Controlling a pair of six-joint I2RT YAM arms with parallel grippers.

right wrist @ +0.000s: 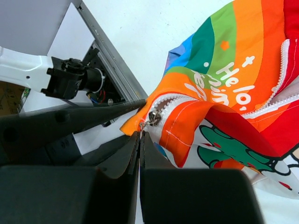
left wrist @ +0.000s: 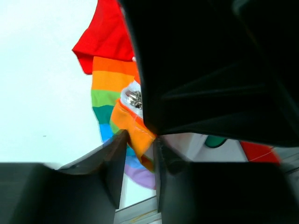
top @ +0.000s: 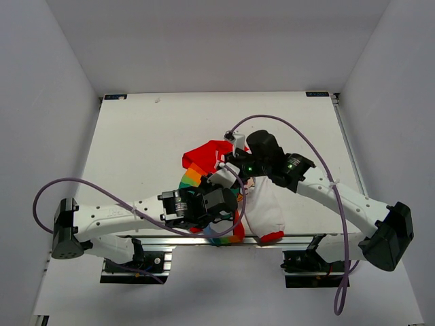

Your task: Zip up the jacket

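counter [top: 149, 136]: white, fills the middle of the top view.
jacket [top: 266, 212]: bunched at lower centre of that view, near the counter's front edge, between the two arms. Red hood part at upper left of the heap, rainbow hem at left and bottom, white body with a red cuff at lower right.
left arm [top: 115, 216] comes in from lower left and right arm [top: 340, 193] from lower right. Both tools sit over the heap.
left tool [left wrist: 139, 156]: narrow gap, with an orange fold of the hem sitting between the jaws. Can't tell if it's actually pinched.
right tool [right wrist: 139, 137]: jaws fully together, tips right at the zipper pull [right wrist: 152, 117], left of centre in the right wrist view. Can't tell if the tab is caught.
The pull is at the hem end of the white teeth. The two tooth rows run apart toward the right edge of the frame.
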